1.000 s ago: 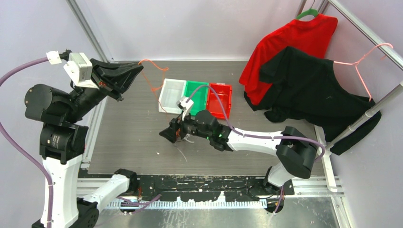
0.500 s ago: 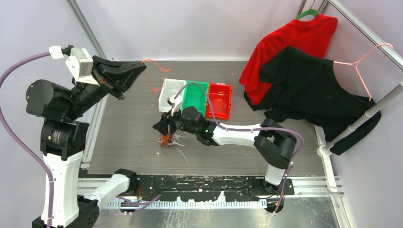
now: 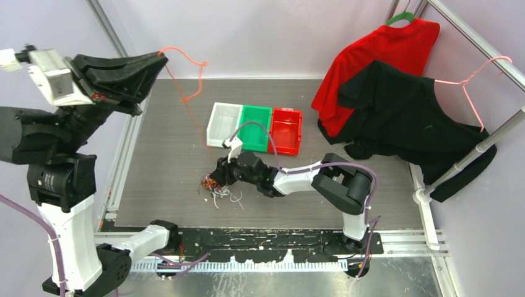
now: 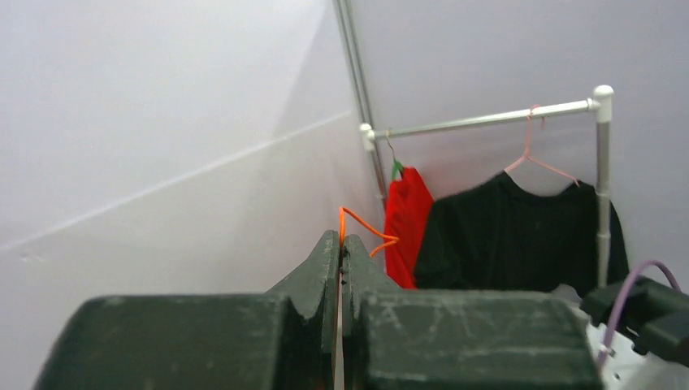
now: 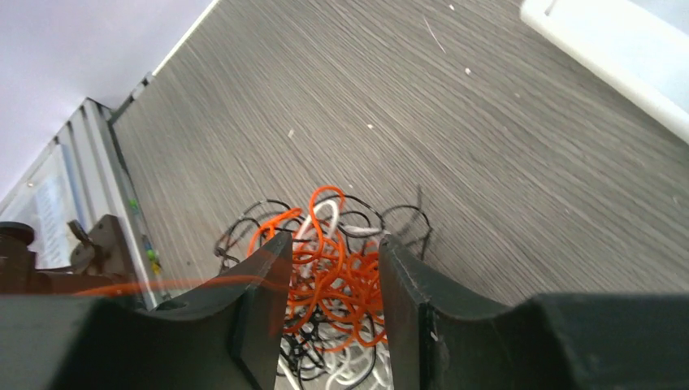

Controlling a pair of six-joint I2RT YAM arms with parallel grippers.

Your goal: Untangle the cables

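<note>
A fist-sized clump of orange, white and black cables (image 3: 213,185) lies on the grey table, left of centre. My right gripper (image 3: 219,177) is down on it. In the right wrist view the clump (image 5: 337,276) fills the gap of that gripper (image 5: 331,240), with orange loops touching both fingers. My left gripper (image 3: 162,55) is raised high at the far left, shut on one long orange strand (image 3: 197,62) that runs down toward the clump. The left wrist view shows the strand (image 4: 366,227) sticking out of the shut left gripper (image 4: 341,237).
Three small bins stand in a row behind the clump: white (image 3: 225,105), green (image 3: 257,107), red (image 3: 288,111). A red shirt (image 3: 384,49) and a black shirt (image 3: 402,111) hang on a rack at the right, the black one on a pink hanger (image 3: 477,80).
My left gripper rose and swung left, drawing the orange strand up. My right gripper moved down onto the clump, and its jaws narrowed around it.
</note>
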